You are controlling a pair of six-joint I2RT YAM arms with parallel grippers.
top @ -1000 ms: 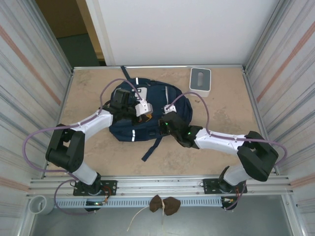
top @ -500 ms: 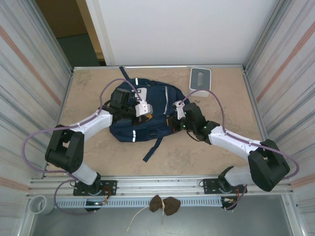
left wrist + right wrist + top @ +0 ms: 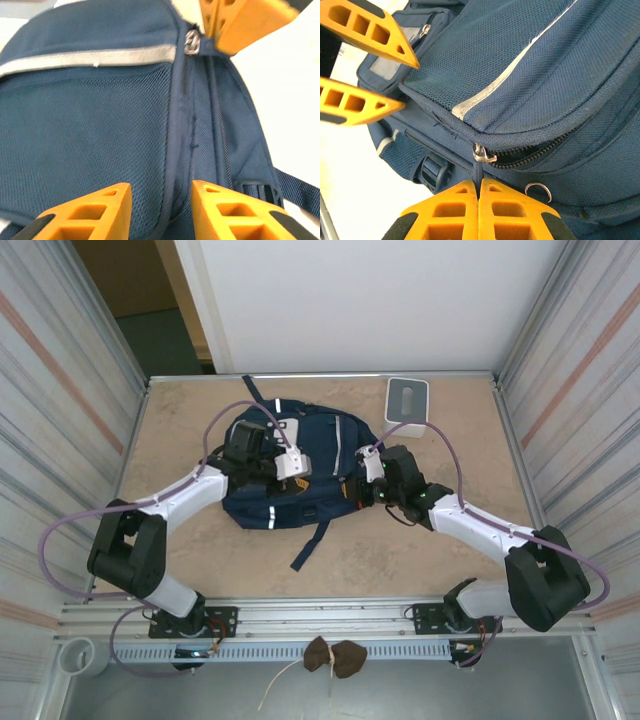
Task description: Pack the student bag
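Observation:
The student bag (image 3: 318,445), a navy backpack with a thin reflective stripe, lies flat mid-table. My right gripper (image 3: 479,187) is shut on the dark pull tab (image 3: 478,172) of the zipper slider (image 3: 483,154), low on the bag's right side; the zipper to the right of the slider gapes slightly. From above, this gripper (image 3: 350,490) sits at the bag's right edge. My left gripper (image 3: 161,210) hovers open over the bag's mesh front panel and seam, its orange fingers (image 3: 90,210) apart and gripping nothing. In the top view the left gripper (image 3: 288,480) is over the bag's middle.
A small white-grey box (image 3: 406,402) stands at the back right, near the bag's top corner. A dark strap (image 3: 310,543) trails from the bag toward the front. Ribbed metal walls close in both sides, and a brown object (image 3: 333,657) lies on the front rail.
My right gripper has travelled from the bag's lower middle to its right edge, still shut. The left jaws, shut before, have parted.

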